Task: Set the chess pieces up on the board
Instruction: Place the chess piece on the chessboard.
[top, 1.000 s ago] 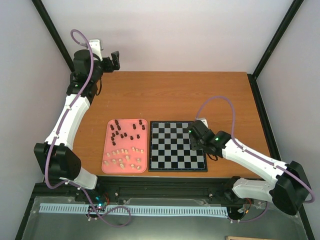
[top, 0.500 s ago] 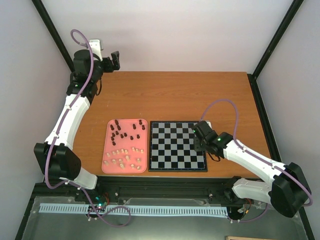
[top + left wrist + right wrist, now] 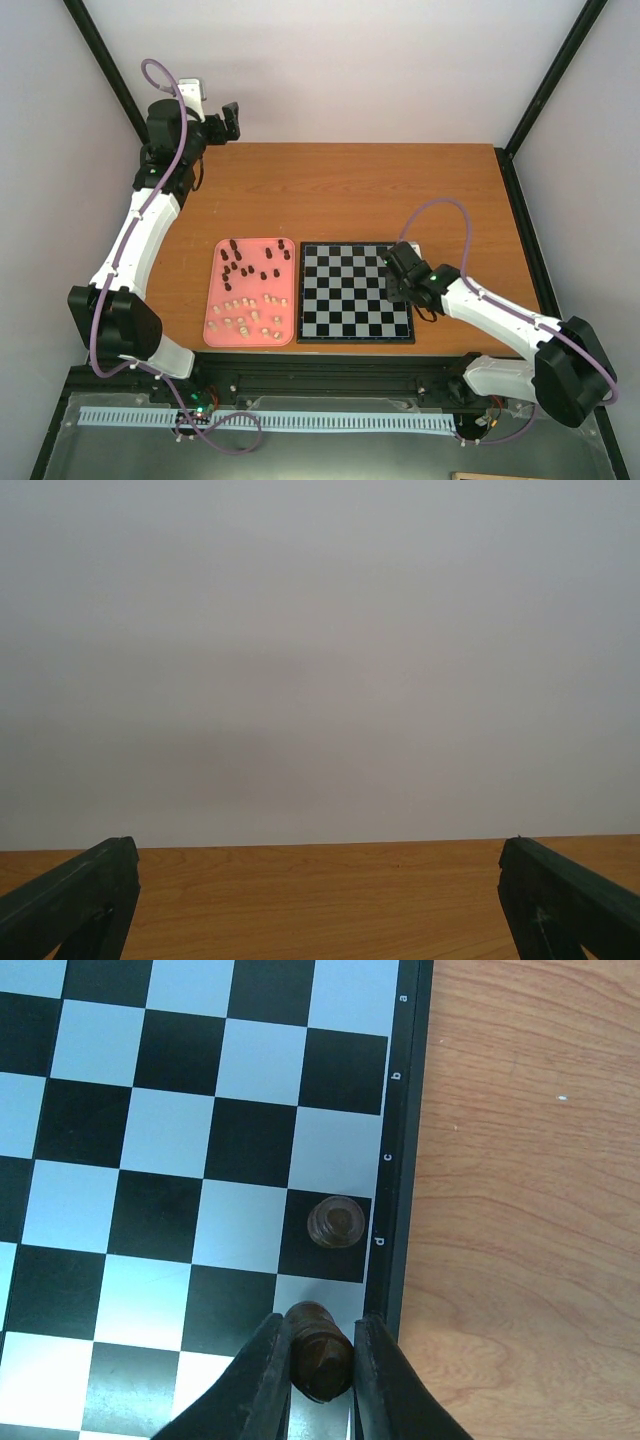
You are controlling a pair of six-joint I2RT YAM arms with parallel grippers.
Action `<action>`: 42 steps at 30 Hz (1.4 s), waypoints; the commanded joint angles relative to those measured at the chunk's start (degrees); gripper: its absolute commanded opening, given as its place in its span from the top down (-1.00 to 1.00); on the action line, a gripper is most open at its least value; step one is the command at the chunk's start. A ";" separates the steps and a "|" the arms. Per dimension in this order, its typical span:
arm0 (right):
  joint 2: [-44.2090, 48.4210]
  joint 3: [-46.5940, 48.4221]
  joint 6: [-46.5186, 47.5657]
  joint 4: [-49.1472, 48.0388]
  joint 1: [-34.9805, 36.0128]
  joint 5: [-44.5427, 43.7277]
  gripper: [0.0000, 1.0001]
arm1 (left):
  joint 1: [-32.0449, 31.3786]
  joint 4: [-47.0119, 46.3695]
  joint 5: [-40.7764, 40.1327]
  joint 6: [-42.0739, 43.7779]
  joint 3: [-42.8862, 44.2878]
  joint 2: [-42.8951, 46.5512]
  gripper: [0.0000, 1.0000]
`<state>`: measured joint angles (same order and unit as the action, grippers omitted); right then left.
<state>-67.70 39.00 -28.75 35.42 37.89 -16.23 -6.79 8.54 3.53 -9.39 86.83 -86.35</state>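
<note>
The board (image 3: pixel 340 300) lies flat at the table's near middle; its right rim shows in the right wrist view (image 3: pixel 395 1160). My right gripper (image 3: pixel 320 1360) is shut on a dark chess piece (image 3: pixel 320 1345), held over the pale square beside the board's right border. Another dark piece (image 3: pixel 336 1222) stands on the black square marked d just beyond it. In the top view the right gripper (image 3: pixel 397 275) sits over the board's right edge. The remaining dark pieces (image 3: pixel 250 262) and cream pieces (image 3: pixel 250 312) lie on the pink tray (image 3: pixel 213 300). My left gripper (image 3: pixel 230 120) is raised at the far left, jaws wide apart and empty.
The pink tray sits directly left of the board. Bare wooden table (image 3: pixel 350 190) stretches behind both and to the right of the board (image 3: pixel 520 1210). The left wrist view shows only table (image 3: pixel 320 900) and grey wall. Black frame posts stand at the corners.
My right gripper has shifted slightly along the board's right edge with the dark piece in it. The left arm has not moved.
</note>
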 commanded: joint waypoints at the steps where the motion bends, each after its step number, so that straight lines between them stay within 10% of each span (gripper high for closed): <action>1: -1.00 -0.83 -0.16 -1.94 -0.45 -2.31 0.94 | -0.21 -1.24 0.50 -0.02 2.07 -0.41 -0.99; 42: -3.39 1.91 1.00 3.26 -0.54 1.48 0.74 | -0.16 -0.96 0.47 -0.14 1.99 -0.41 -1.00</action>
<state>-70.50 39.35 -27.83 34.96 37.60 -14.52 -6.79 8.58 3.66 -9.39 86.83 -86.85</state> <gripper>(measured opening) 0.138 0.998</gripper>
